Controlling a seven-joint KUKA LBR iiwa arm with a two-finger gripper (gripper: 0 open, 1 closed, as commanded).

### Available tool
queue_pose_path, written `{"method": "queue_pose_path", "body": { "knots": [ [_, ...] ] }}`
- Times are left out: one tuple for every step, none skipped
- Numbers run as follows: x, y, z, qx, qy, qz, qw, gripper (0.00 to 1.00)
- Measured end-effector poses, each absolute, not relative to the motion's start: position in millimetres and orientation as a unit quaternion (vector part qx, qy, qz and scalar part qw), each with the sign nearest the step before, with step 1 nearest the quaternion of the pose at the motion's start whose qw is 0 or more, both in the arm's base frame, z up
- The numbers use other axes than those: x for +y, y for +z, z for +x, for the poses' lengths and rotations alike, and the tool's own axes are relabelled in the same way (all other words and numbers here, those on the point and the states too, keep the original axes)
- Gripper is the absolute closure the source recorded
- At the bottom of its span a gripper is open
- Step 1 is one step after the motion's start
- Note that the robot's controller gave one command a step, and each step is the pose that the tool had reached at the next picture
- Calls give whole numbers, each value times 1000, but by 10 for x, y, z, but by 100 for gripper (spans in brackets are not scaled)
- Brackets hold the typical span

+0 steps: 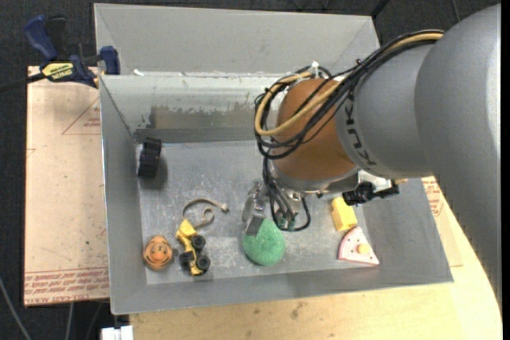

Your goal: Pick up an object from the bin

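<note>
Gripper: the gripper (256, 220) hangs low over the bin floor, at about the bin's middle, under the arm's orange wrist cover and cables.
Gripper state: how far it is open cannot be told, and nothing can be seen in its hold.
Nearest thing: a green rounded lump (265, 246), close to the near wall.
Key relation: the lump lies at 6 o'clock from the gripper, just beside its tip or touching it; which of the two cannot be told.
Long axis: the lump looks nearly round, narrowing a little toward 12 o'clock, so the wrist's turn probably matters little.
Neighbours at 3 to 4 o'clock: a yellow block (343, 214) and a pink and white wedge (356, 248), both apart from the lump.
Neighbours at 9 o'clock: a yellow and black toy vehicle (191, 248), an orange round toy (158, 252) and a thin curled ring (199, 209).
Far off: a black part (149, 158) at 10 o'clock.
Judgement: the grasp seems close, needing a short move toward 6 o'clock and down.
</note>
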State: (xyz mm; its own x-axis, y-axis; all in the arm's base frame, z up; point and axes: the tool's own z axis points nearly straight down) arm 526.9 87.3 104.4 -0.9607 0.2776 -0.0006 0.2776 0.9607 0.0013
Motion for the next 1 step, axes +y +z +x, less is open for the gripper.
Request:
{"method": "queue_pose_path", "body": {
  "knots": [
    [869,1044,5270,990,1,141,0,0]
  ]
}}
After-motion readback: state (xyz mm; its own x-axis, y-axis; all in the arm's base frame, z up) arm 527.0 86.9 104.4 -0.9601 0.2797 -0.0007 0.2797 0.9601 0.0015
